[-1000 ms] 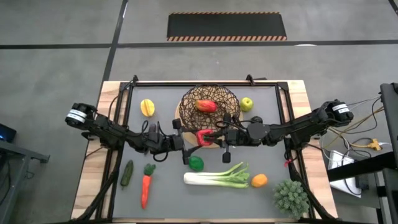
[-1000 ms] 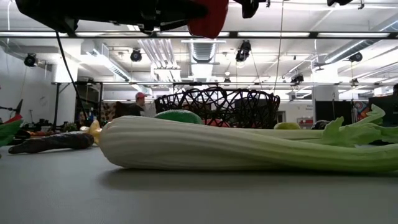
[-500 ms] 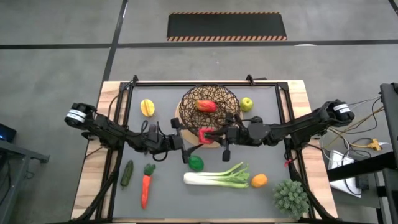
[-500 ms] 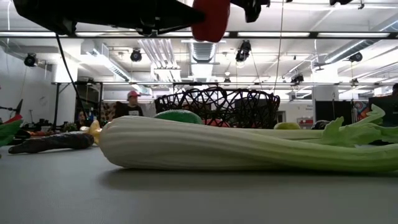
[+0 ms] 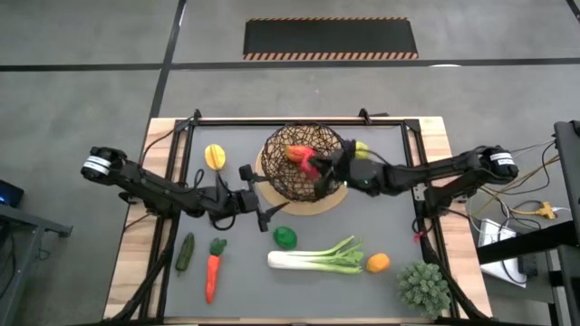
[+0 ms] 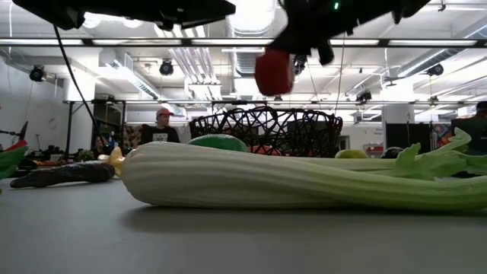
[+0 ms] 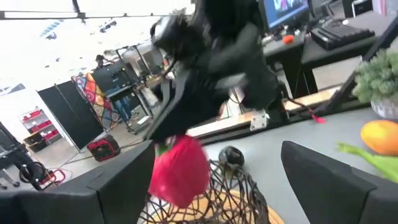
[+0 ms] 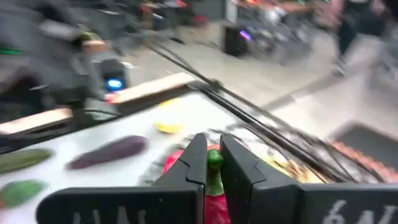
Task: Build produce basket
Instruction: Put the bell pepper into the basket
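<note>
**Operator:** Where is the red pepper, and what has hold of it?

**Observer:** Your right gripper (image 5: pixel 319 166) has it. The two fingers are closed on the green stem of the red pepper (image 6: pixel 274 72), which hangs below them. From above you see it over the basket (image 5: pixel 292 181), inside the rim on the side toward the green apple (image 5: pixel 362 146). From table height it hangs well above the basket's top edge, not touching the lattice.

**Operator:** And my left gripper?

**Observer:** Your left gripper (image 5: pixel 268 210) stands wide open and holds nothing. It sits just outside the basket, on the side toward the green pepper (image 5: pixel 285 237), above the grey mat (image 5: pixel 390 222).

**Operator:** What is in the basket already?

**Observer:** One red-and-orange piece of produce (image 5: pixel 295 152) lies inside it; I cannot tell you which kind. The basket rests on its pale wooden disc (image 5: pixel 328 201).

**Operator:** The rest of the produce?

**Observer:** All outside the basket. The yellow pepper (image 5: pixel 215 157) lies just beyond it on the side away from the apple. Past the green pepper lie the leek (image 5: pixel 315 259) and the orange (image 5: pixel 378 263). The carrot (image 5: pixel 213 269) and the cucumber (image 5: pixel 185 253) lie farther from the basket, beyond your left gripper. The green bushy plant (image 5: pixel 424 287) stands past the orange.
</note>
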